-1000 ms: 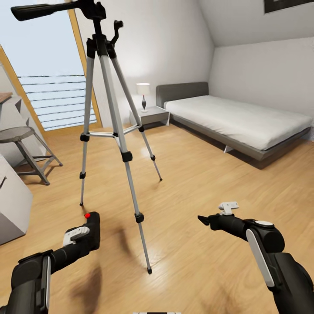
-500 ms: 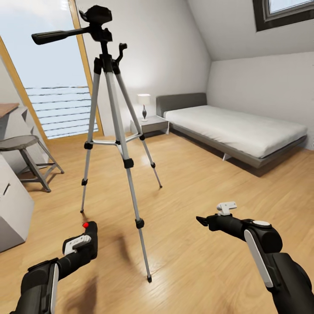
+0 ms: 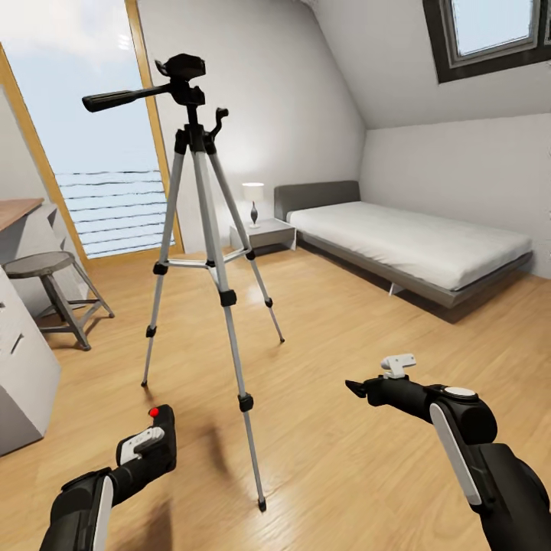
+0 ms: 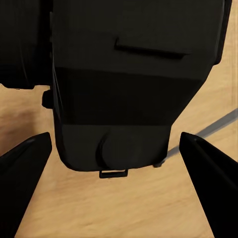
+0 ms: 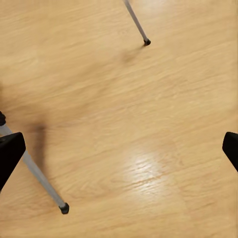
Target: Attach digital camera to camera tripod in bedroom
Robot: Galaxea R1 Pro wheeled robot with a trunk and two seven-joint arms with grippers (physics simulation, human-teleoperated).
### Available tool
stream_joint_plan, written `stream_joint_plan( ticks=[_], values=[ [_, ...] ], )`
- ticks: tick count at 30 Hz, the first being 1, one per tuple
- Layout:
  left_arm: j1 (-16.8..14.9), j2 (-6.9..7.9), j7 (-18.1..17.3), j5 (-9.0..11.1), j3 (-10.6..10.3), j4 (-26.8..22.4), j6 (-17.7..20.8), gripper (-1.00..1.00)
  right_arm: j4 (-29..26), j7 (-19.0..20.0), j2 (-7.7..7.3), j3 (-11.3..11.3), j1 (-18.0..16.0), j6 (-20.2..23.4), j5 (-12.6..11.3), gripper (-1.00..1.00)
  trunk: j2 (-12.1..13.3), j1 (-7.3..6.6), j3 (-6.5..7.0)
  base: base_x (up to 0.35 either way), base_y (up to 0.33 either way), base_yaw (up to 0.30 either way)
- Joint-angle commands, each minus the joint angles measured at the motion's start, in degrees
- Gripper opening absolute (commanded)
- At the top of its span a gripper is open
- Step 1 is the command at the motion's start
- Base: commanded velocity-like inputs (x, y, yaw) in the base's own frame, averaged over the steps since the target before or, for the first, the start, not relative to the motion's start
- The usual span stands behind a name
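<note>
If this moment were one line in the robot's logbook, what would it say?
left gripper: holding digital camera low | right gripper: open, empty | camera tripod: upright ahead, head bare | attach: pending

Both arms low and reaching forward in the head view. Left arm bent inward, its left gripper (image 3: 157,436) closed around the digital camera (image 4: 129,94), fingers (image 4: 25,173) flanking the black body in the left wrist view. Right arm stretched ahead at mid height, wrist level, right gripper (image 3: 356,388) pointing toward the left arm; fingertips (image 5: 10,153) spread wide apart with nothing between them.
</note>
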Motion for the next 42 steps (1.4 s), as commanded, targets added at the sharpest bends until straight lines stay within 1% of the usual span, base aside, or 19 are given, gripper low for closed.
stream_joint_plan(
  ticks=[1, 3, 7, 11, 12, 13, 14, 19, 20, 24, 26, 28, 31, 32, 36, 37, 40, 41, 42],
  values=[
    [-0.06, 0.0, -0.41, -0.38, 0.16, 0.29, -0.18, -1.0, -0.04, -0.22, -0.05, 0.05, -0.04, 0.29, -0.46, 1.0, -0.01, -0.04, 0.17, 0.0, 0.0, 0.0],
    [-0.06, 0.05, -0.3, -0.24, 0.13, 0.75, -0.55, -1.0, -0.04, -0.21, -0.06, 0.08, -0.04, 0.28, -0.46, 1.0, 0.02, -0.09, 0.62, 0.0, 0.0, 0.0],
    [-0.4, 0.2, 0.0, -0.13, 0.07, 3.34, -1.49, -1.0, -0.04, -0.19, -0.08, 0.12, -0.03, 0.14, -0.44, 1.0, 0.07, -0.19, 1.5, 0.0, 0.0, 0.0],
    [-1.21, 0.53, 1.63, -0.15, 0.0, 7.7, -2.93, -1.0, -0.04, -0.17, -0.1, 0.14, -0.01, -0.72, -0.44, 1.0, 0.13, -0.29, 2.39, 0.0, 0.0, 0.0],
    [-1.21, 0.53, 1.63, -0.15, 0.0, 7.7, -2.93, -1.0, -0.04, -0.17, -0.1, 0.14, -0.01, -0.72, -0.44, 1.0, 0.14, -0.32, 2.61, 0.0, 0.0, 0.0],
    [-1.52, 0.62, 3.49, -0.17, -0.02, 9.15, -4.05, -1.0, -0.04, -0.17, -0.1, 0.15, 0.01, -1.19, -0.43, 1.0, 0.15, -0.35, 2.83, 0.0, 0.0, 0.0],
    [-1.52, 0.62, 3.49, -0.17, -0.02, 9.15, -4.05, -1.0, -0.04, -0.17, -0.1, 0.15, 0.01, -1.19, -0.43, 1.0, 0.17, -0.37, 3.05, 0.0, 0.0, 0.0],
    [-1.7, 0.37, 10.36, 0.32, -0.05, 10.8, -7.93, -1.0, -0.04, -0.22, -0.11, 0.26, 0.04, -1.98, -0.43, 1.0, 0.23, -0.5, 4.16, 0.0, 0.0, 0.0],
    [-1.7, 0.37, 10.36, 0.32, -0.05, 10.8, -7.93, -1.0, -0.04, -0.22, -0.11, 0.26, 0.04, -1.98, -0.43, 1.0, 0.25, -0.53, 4.38, 0.0, 0.0, 0.0],
    [-1.23, -0.46, 13.81, 0.58, -0.17, 10.91, -11.52, -1.0, -0.04, -0.17, -0.11, 0.31, 0.05, -2.47, -0.43, 1.0, 0.3, -0.63, 5.27, 0.0, 0.0, 0.0],
    [-1.03, -0.65, 14.35, 0.62, -0.34, 10.92, -12.26, -1.0, -0.04, -0.15, -0.11, 0.3, 0.05, -2.56, -0.43, 1.0, 0.33, -0.68, 5.71, 0.0, 0.0, 0.0],
    [-0.55, -0.92, 15.15, 0.62, -1.18, 10.88, -13.44, -1.0, -0.04, -0.12, -0.11, 0.23, 0.05, -2.7, -0.43, 1.0, 0.35, -0.73, 6.15, 0.0, 0.0, 0.0],
    [0.33, -1.18, 16.14, 0.65, -3.21, 10.32, -14.52, -1.0, -0.04, -0.13, -0.11, 0.09, 0.06, -2.82, -0.43, 1.0, 0.39, -0.81, 6.82, 0.0, 0.0, 0.0],
    [0.33, -1.18, 16.14, 0.65, -3.21, 10.32, -14.52, -1.0, -0.04, -0.13, -0.11, 0.09, 0.06, -2.82, -0.43, 1.0, 0.41, -0.83, 7.04, 0.0, 0.0, 0.0],
    [2.37, -1.36, 17.6, 0.78, -6.73, 7.53, -15.18, -1.0, -0.04, -0.15, -0.14, -0.28, 0.04, -2.89, -0.38, 1.0, 0.46, -0.94, 7.93, 0.0, 0.0, 0.0],
    [2.37, -1.36, 17.6, 0.78, -6.73, 7.53, -15.18, -1.0, -0.04, -0.15, -0.14, -0.28, 0.04, -2.89, -0.38, 1.0, 0.47, -0.96, 8.15, 0.0, 0.0, 0.0],
    [4.72, -1.43, 18.21, 1.8, -8.94, 3.69, -15.38, -1.0, -0.04, -0.16, -0.18, -0.52, -0.12, -2.92, -0.32, 1.0, 0.51, -1.04, 8.81, 0.0, 0.0, 0.0],
    [5.62, -1.44, 18.34, 2.57, -9.45, 2.3, -15.42, -1.0, -0.04, -0.14, -0.22, -0.58, -0.17, -2.9, -0.32, 1.0, 0.53, -1.07, 9.03, 0.0, 0.0, 0.0],
    [5.62, -1.44, 18.34, 2.57, -9.45, 2.3, -15.42, -1.0, -0.04, -0.14, -0.22, -0.58, -0.17, -2.9, -0.32, 1.0, 0.54, -1.09, 9.26, 0.0, 0.0, 0.0]
  ],
)
